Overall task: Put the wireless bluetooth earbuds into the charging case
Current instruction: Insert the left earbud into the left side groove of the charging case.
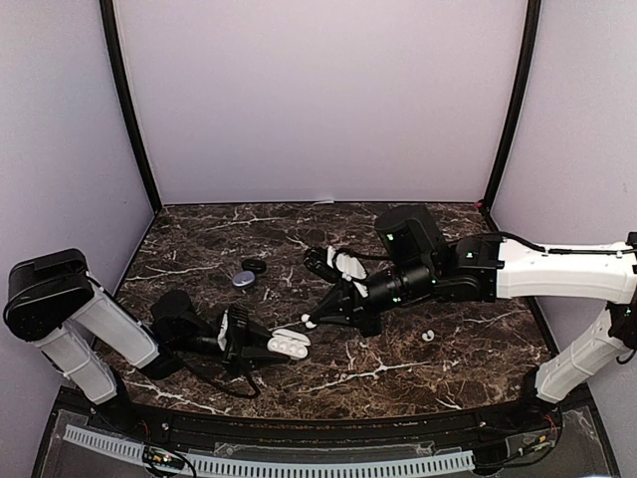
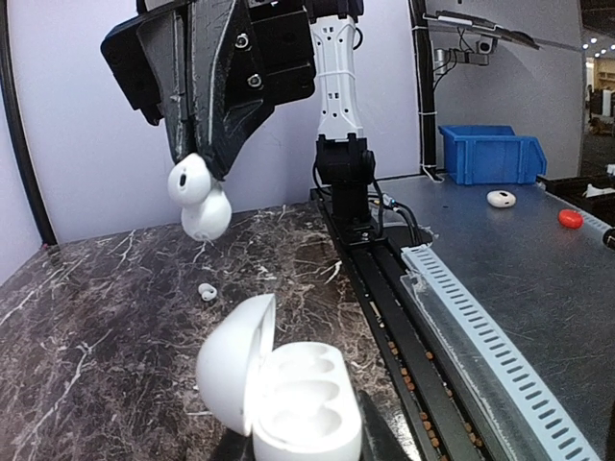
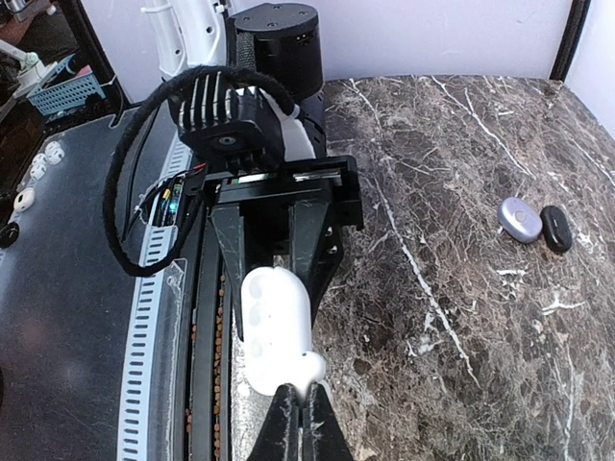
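The open case is being gripped by the left gripper at near left, and nothing is being seen seated in it. A bud is being pinched by the closed right gripper just above it. A second bud is being left on the table, right.

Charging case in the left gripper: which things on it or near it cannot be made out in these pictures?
Left gripper: left wrist view, fingers mostly under the charging case and cut by the bottom edge.
White earbud in the right gripper: right wrist view, its outline blends into the white case behind it.
Dark object beside the grey case: top view, too small to identify.
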### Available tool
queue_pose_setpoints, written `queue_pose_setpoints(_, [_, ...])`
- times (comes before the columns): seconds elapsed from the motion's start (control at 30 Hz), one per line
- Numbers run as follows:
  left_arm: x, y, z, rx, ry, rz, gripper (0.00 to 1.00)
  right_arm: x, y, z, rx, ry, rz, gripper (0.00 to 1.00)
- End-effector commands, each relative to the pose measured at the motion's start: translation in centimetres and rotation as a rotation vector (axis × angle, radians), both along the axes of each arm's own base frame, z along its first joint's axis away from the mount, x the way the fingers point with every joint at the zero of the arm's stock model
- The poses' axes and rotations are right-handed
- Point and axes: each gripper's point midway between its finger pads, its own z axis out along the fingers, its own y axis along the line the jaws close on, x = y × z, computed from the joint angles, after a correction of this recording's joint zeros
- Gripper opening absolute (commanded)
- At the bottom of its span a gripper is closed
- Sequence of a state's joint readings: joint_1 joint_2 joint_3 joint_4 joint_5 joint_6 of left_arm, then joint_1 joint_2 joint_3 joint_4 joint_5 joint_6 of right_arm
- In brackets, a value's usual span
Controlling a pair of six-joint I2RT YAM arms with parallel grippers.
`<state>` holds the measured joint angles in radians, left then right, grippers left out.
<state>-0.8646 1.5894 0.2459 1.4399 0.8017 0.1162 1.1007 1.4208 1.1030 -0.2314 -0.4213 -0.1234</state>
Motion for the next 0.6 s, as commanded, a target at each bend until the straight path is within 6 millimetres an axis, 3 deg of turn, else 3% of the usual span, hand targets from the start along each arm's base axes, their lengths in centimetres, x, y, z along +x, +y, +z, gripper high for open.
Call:
queue_pose_setpoints(0.0, [0.6, -0.3, 0.2, 0.018, -0.126, 0.084, 0.11, -0.9, 0.3, 2.3, 0.069, -0.048, 0.051, 0.00])
queue_pose_setpoints(0.23, [1.5, -1.3, -0.1, 0.072, -0.278, 0.170, 0.11, -1.3, -0.5, 2.9, 0.089, -0.095, 0.069, 0.00])
queue_pose_setpoints(0.57, [2.4, -2.0, 0.2, 0.064, -0.281, 0.190, 0.11, -2.4, -1.2, 2.9, 0.095, -0.103, 0.119, 0.00])
